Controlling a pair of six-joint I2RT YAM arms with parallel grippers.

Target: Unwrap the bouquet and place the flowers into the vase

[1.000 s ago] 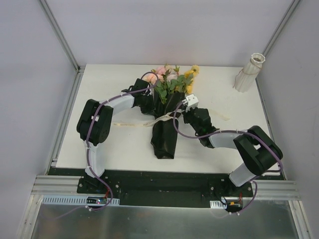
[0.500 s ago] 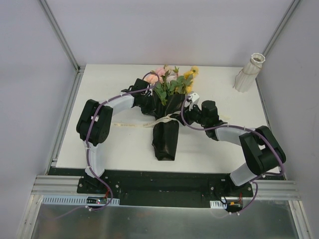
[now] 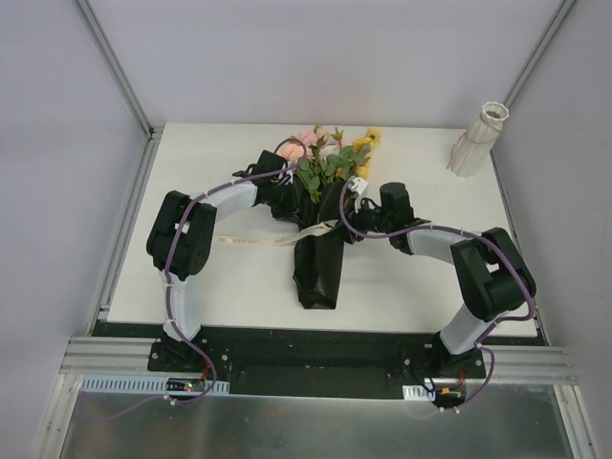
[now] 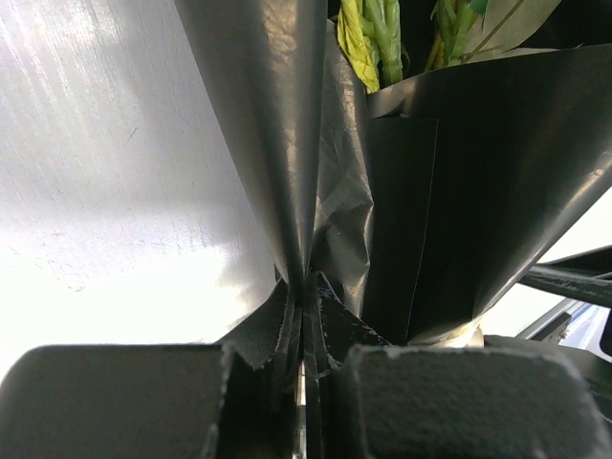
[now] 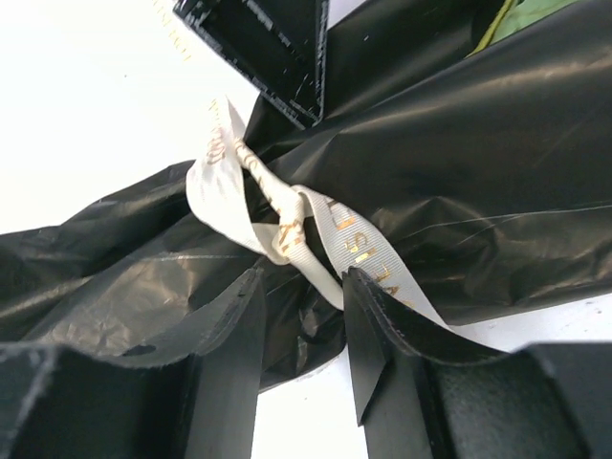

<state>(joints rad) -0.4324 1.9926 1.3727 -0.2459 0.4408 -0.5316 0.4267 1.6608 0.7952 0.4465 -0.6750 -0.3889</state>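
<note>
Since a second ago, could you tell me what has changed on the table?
The right pincer opened and swung left, toward the bouquet; its jaws now straddle the ribbon knot. The left pincer stayed shut on the wrap; bouquet and vase stayed put.

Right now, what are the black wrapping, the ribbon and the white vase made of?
The black wrapping looks like thin plastic film: glossy, with sharp creases and crinkles. The ribbon looks like woven fabric, cream with a soft sheen and gold letters. The vase is matte white and ribbed, perhaps ceramic or plastic; it is too small here to tell.
</note>
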